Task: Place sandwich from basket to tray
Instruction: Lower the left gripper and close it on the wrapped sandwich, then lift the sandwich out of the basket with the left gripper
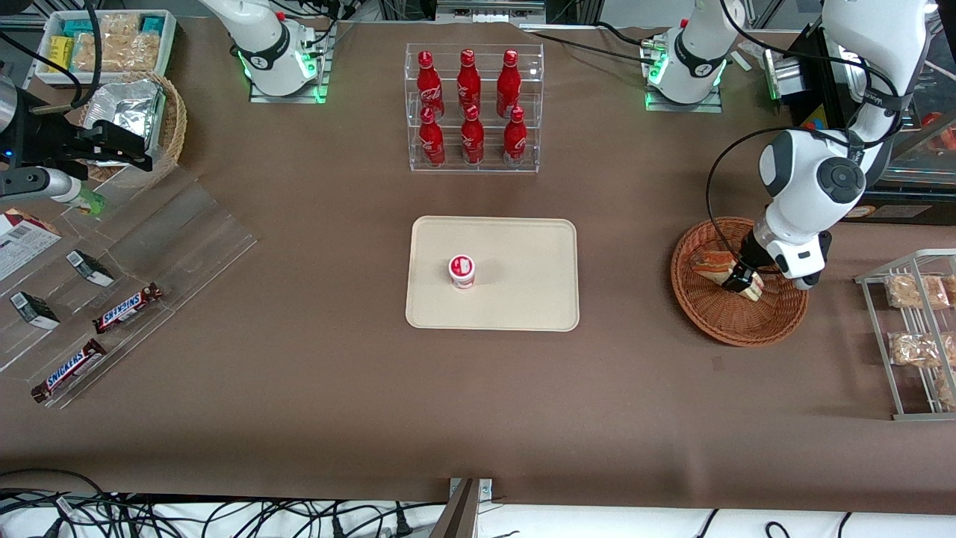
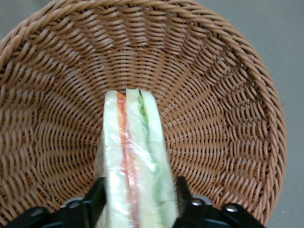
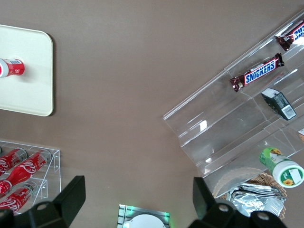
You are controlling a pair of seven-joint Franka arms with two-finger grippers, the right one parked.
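The brown tabletop (image 1: 314, 388) carries everything. At its middle lies the cream rectangular tray (image 1: 523, 254), flat, with a small red-and-white lidded cup (image 1: 461, 270) standing on it. Farther from the front camera than the tray stands a clear acrylic rack (image 1: 473, 108) holding six red cola bottles in two rows.

Toward the working arm's end of the tabletop sits the round reddish-brown wicker basket (image 1: 736, 321), well apart from the tray. The left arm reaches down into it, and its gripper (image 1: 745, 282) is low inside the basket, over the woven floor.

The wrapped triangular sandwich (image 2: 135, 161) is in the basket, standing on edge so that its white bread slices and the red and green filling layers face the wrist camera. The jaws are narrowed around it: one black finger (image 2: 95, 202) lies against one bread face and the other against the other face, so the sandwich fills the gap between them. Its middle sits between the fingers and its narrower end points away across the wicker weave. Whether it is lifted off the basket floor cannot be told.
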